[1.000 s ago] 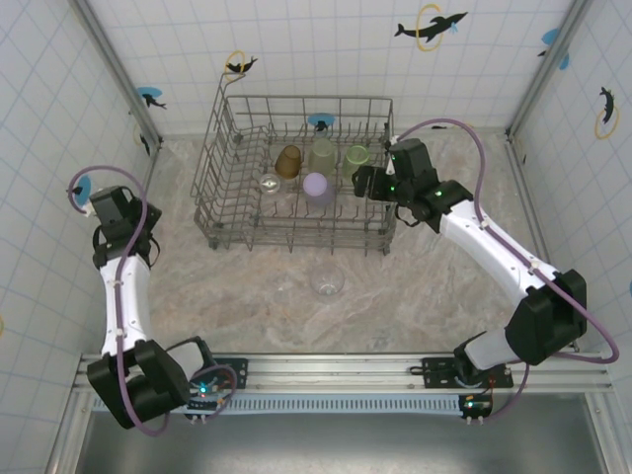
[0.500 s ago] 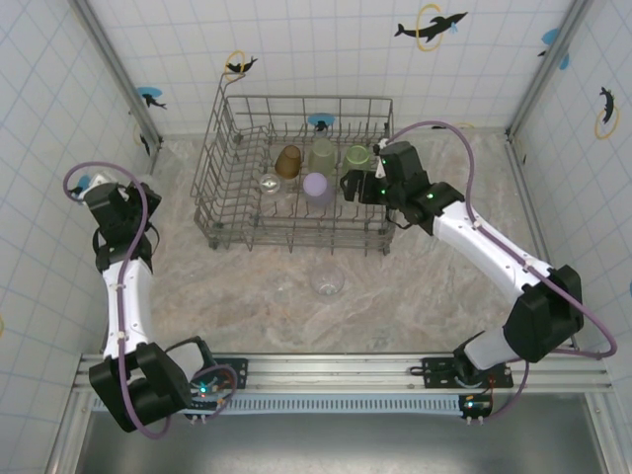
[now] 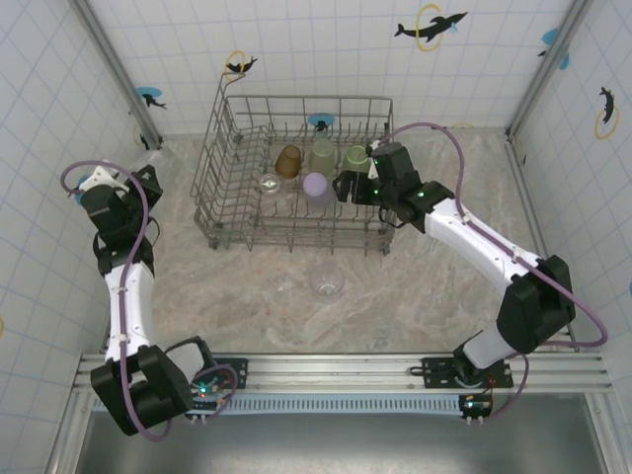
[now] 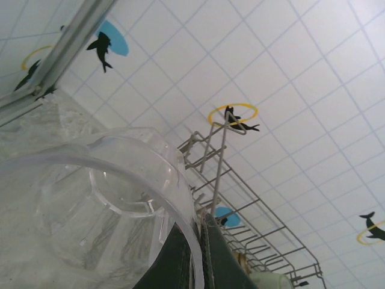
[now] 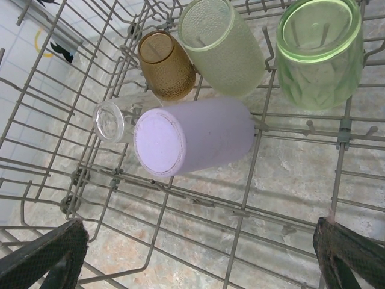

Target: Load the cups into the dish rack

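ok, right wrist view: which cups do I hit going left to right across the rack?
clear cup → amber cup → frosted pale green cup → glossy green cup. The lilac cup lies nearer the camera, spanning below the amber and frosted ones, so it has no clean slot in the order.

Dish rack (image 3: 210, 193): cups (image 3: 316, 185) crowd centre-right; left end free. Stray cup (image 3: 328, 283) on table (image 3: 237, 291) before rack.

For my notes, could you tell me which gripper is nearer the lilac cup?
Right. The right gripper hangs beside the lilac cup; the left gripper is outside the dish rack.
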### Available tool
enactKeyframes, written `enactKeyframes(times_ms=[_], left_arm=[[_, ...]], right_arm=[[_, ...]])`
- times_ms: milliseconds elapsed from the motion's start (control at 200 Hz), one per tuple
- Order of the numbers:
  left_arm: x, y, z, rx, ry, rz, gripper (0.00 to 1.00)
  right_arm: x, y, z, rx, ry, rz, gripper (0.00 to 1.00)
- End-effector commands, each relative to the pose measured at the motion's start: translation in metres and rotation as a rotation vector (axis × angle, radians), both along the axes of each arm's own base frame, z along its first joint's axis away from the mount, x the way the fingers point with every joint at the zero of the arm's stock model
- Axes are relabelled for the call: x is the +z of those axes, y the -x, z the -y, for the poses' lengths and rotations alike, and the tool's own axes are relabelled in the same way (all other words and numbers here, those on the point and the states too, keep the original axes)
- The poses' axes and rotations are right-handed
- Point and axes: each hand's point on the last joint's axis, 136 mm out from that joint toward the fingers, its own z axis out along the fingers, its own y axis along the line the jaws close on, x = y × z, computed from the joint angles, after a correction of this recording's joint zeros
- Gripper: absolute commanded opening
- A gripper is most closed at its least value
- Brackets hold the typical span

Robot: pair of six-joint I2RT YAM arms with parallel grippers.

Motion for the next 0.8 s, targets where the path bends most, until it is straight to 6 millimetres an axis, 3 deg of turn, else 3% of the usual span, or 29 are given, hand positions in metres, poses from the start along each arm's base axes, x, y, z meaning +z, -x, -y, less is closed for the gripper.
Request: enactKeyframes(times_ms=[0, 550, 791], left_arm=[[0.032, 0.005, 0.011, -0.062, -0.004, 0.126, 0.0], [0.049, 0.008, 0.045, -0.262, 0.057, 0.232, 0.0], [0.051, 0.006, 0.085, -0.386, 0.064, 0.254, 0.0]], right_arm=[[0.024, -0.008, -0.015, 0.016, -0.059, 0.047, 1.0], [0.031, -0.013, -0.039, 0.068, -0.144, 0.042, 0.99], [0.037, -0.016, -0.051, 0.1, -0.2, 0.055, 0.99]])
